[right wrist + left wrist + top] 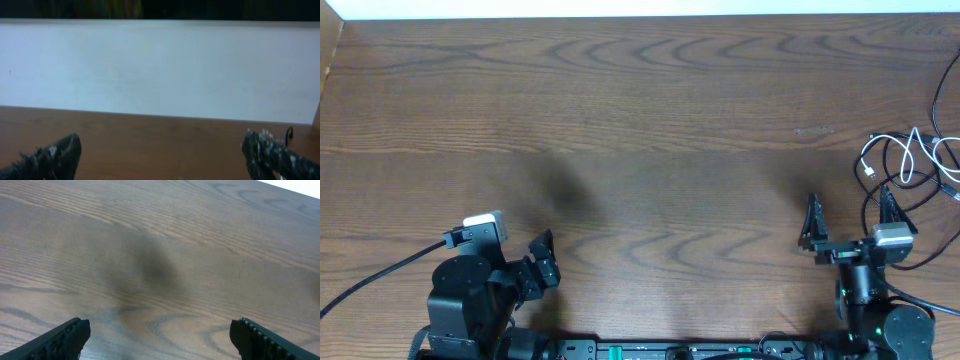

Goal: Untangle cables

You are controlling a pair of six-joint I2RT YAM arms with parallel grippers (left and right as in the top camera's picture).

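Observation:
The cables lie in a tangled heap at the table's right edge in the overhead view. The white cable loops over and through the black cable, which runs off toward the right border. My right gripper stands open just left of and below the heap, its right finger close to a black loop, nothing between its fingers. In the right wrist view the right gripper shows wide, empty jaws, and a bit of black cable peeks past the right finger. My left gripper is open at the near left, far from the cables, over bare wood.
The brown wooden table stretches between both arms. A thick black lead runs from the left wrist camera off the left edge. A white wall borders the far side.

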